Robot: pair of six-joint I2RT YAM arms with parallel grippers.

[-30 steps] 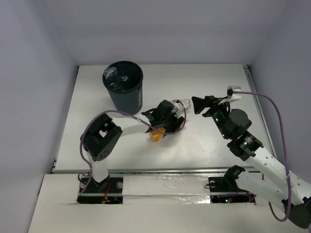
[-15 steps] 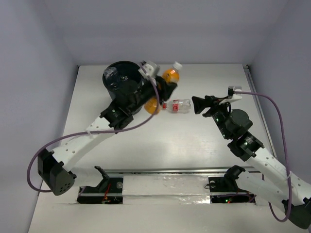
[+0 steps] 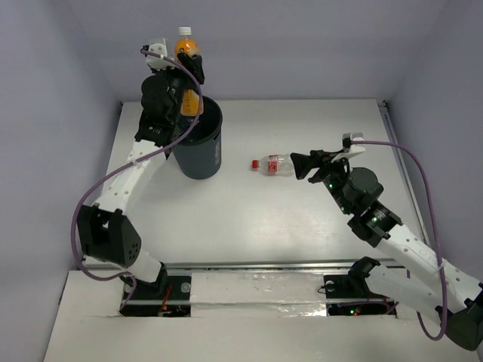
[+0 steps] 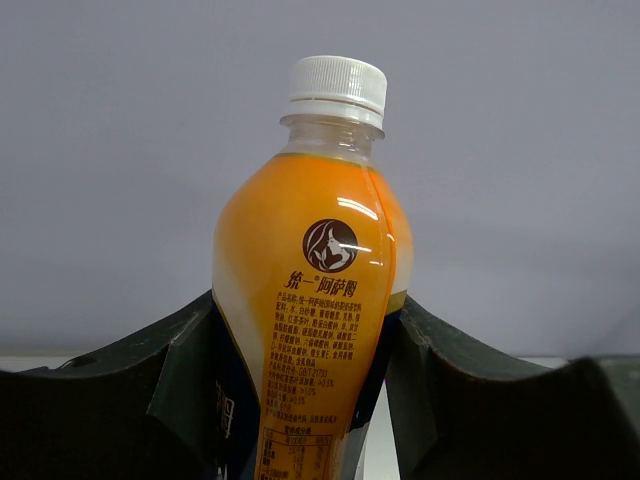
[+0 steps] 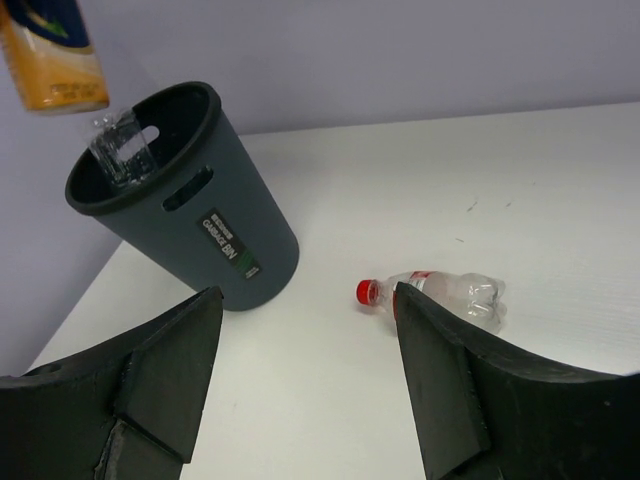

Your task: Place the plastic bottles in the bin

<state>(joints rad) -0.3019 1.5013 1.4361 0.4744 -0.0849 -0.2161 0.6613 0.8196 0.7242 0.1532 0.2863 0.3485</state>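
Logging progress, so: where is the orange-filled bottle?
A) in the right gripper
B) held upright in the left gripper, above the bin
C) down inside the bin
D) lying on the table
B: the left gripper is clamped on the orange bottle, cap up, over the bin.

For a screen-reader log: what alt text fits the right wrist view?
A red-capped bottle lies on its side on a white table, ahead of the open right gripper. Left of it stands a dark bin with a clear bottle inside; an orange bottle hangs above its rim.
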